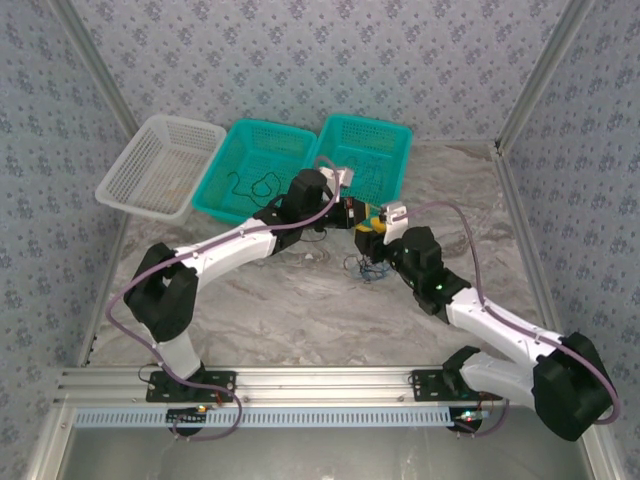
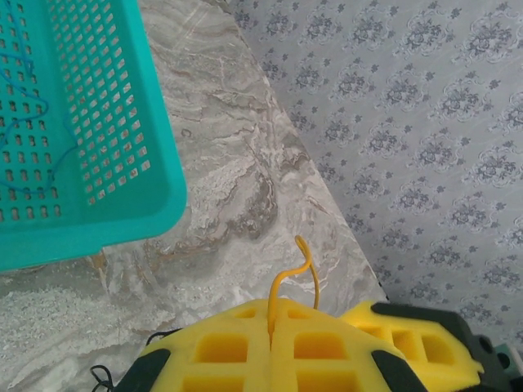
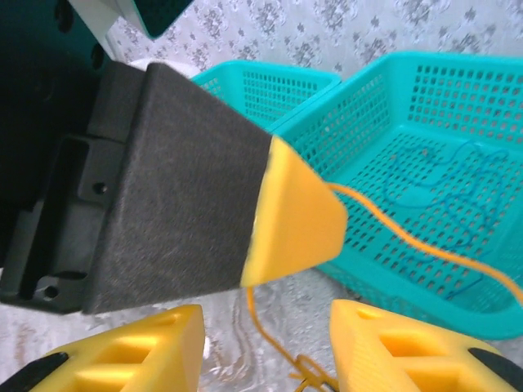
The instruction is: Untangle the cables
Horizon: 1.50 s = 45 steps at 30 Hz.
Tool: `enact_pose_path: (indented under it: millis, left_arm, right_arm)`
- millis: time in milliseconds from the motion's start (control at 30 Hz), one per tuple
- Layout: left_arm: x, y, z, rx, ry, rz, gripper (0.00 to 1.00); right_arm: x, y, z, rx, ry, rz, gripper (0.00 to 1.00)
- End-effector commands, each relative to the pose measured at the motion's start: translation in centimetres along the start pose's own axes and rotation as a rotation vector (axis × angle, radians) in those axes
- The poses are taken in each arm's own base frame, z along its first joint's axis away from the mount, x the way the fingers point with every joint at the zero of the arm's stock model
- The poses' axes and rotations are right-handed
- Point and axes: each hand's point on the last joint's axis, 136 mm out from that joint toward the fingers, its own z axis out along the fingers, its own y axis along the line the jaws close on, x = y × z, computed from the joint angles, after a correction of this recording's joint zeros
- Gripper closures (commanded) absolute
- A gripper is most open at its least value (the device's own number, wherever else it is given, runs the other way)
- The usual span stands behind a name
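Cables (image 1: 366,268) lie as a small dark and blue tangle on the marble table (image 1: 300,310), just in front of the two grippers, which meet tip to tip near the middle of the table. The left gripper (image 2: 274,318) is clamped tight on an orange cable (image 3: 425,239). In its wrist view the strand comes up out of the seam between the yellow fingers (image 2: 221,347) and curls above the table. In the right wrist view the same strand leaves that yellow tip in two directions. One run stretches off to the right in front of the right teal basket (image 1: 403,140). The other drops to a small orange knot at the bottom edge, which seems to belong to the tangle (the view is too cropped to be sure). The right gripper (image 3: 265,318) has its jaws parted, with the left gripper's tip just beyond the gap. The dropping strand hangs between them, neither pad touches it, and the gripper holds nothing. Three baskets sit in a row at the far side of the table. A white basket (image 1: 125,188) is on the left. The middle teal basket (image 1: 240,133) has a black cable (image 1: 250,185) in it. The right teal basket has a blue cable (image 3: 458,188) lying in loose loops on its floor.
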Motion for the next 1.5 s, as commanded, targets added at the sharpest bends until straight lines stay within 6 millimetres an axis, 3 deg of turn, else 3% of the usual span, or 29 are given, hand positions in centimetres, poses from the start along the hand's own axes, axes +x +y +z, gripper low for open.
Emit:
enact_pose_path:
  millis: [0, 400, 933, 1100, 1233, 1467]
  left_arm:
    - [-0.6, -1.9, 0.0, 0.053, 0.004, -0.002, 1.0]
    - [-0.9, -2.7, -0.2, 0.082, 0.006, -0.019, 1.0]
    - [-1.4, -3.9, -0.8, 0.126, -0.011, 0.007, 1.0]
    - [-1.6, -4.4, -1.1, 0.138, -0.016, 0.019, 1.0]
    - [-1.7, -4.5, -1.4, 0.144, -0.03, 0.026, 1.0]
    - [-2.8, -4.9, -2.5, 0.165, -0.097, 0.023, 1.0]
  right_arm:
    - [-1.0, -0.8, 0.3, 0.057, -0.049, -0.088, 0.53]
    - [-0.8, -1.5, 1.9, 0.094, -0.049, -0.087, 0.53]
    - [2.1, -2.3, 3.9, 0.128, 0.029, -0.047, 0.77]
    - [3.4, -3.3, 4.1, 0.167, 0.057, -0.018, 0.81]
    - [4.1, -5.3, 3.6, 0.279, 0.077, 0.013, 0.84]
    - [5.7, -6.2, 3.2, 0.311, 0.123, 0.022, 0.84]
